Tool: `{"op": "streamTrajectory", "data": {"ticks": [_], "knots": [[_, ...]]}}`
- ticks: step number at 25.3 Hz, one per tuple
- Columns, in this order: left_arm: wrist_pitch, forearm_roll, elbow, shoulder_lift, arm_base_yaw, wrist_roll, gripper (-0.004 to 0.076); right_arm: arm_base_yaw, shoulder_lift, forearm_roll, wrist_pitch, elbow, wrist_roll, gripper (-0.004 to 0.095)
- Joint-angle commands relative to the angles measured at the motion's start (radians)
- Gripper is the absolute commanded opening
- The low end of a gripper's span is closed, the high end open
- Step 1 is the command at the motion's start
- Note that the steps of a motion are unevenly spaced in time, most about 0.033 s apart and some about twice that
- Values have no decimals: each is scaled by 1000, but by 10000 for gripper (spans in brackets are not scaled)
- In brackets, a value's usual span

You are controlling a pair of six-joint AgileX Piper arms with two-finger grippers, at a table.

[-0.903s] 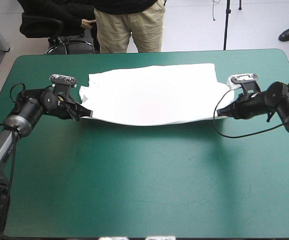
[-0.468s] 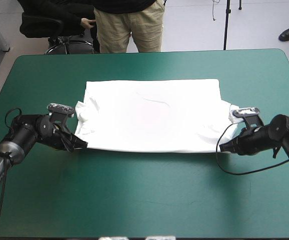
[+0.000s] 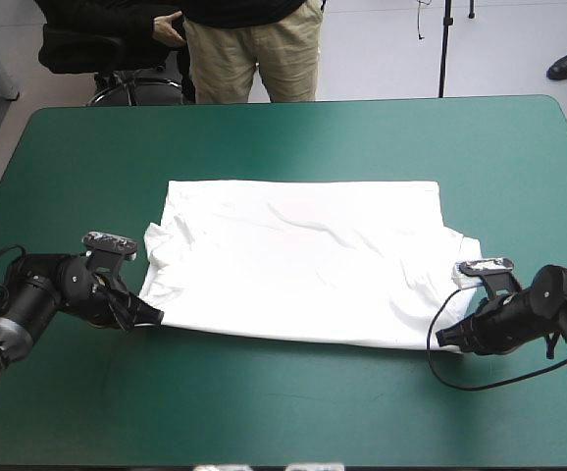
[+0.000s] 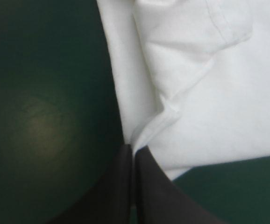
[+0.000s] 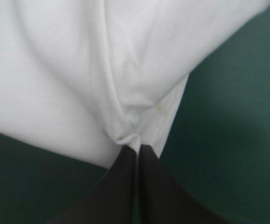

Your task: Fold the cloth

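Observation:
The white T-shirt [image 3: 298,257] lies spread across the middle of the teal-green table, wrinkled, its near edge toward me. My left gripper [image 3: 154,316] pinches the shirt's near left corner, fingers shut on the cloth [image 4: 139,135]. My right gripper [image 3: 444,339] holds the near right corner in the same way, a pinched fold [image 5: 128,135] rising from its fingertips. Both grippers sit low at the table surface. In the left wrist view a folded sleeve edge [image 4: 191,74] lies ahead of the left gripper [image 4: 134,150]. The right wrist view has the right gripper [image 5: 137,149] pinching at the hem.
Bare teal-green cover [image 3: 293,402] stretches between the shirt's near edge and the table's front edge. More bare cover [image 3: 293,137] lies beyond the shirt toward the far edge.
Both grippers have drawn the shirt's near edge toward the table's front. The shirt now lies farther forward and more stretched out than earlier.

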Motion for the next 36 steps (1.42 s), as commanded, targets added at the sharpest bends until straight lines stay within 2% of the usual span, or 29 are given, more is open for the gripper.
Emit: {"op": "streamTrajectory", "data": {"ticks": [1,6,8,11,12,15,17,21,25,26,29,31,36], "knots": [[20,4,1,-26,-1,-9,-17,-4,-24,0,-2,-1,-4,5],[39,4,33,-26,-1,5,-12,39,-27,5,-17,-1,-16,5],[39,-5,35,-26,-1,33,27,69,-29,5,-32,-1,-16,17],[37,-69,35,-26,-1,82,169,107,-43,7,-51,-12,-4,143],[37,-111,35,-26,-1,107,250,112,-47,10,-50,-19,1,199],[26,-194,27,-44,-1,131,417,112,-89,5,-46,-55,32,317],[6,-211,10,-72,-1,140,465,112,-128,-10,-40,-96,53,357],[-92,-185,-89,-167,-1,49,465,99,-218,-117,-43,-226,135,362],[-101,-110,-221,-165,-1,-2,465,47,-225,-242,6,-368,182,369],[-105,-95,-235,-159,-1,-11,465,34,-219,-240,8,-382,182,378],[-137,-75,-245,-132,-1,-36,465,-16,-137,-232,4,-383,187,516],[-135,-79,-245,-120,-1,-36,465,-49,-56,-229,-37,-383,190,567],[-131,-81,-245,-116,-1,-36,465,-77,182,-152,-156,-383,137,565]]}}
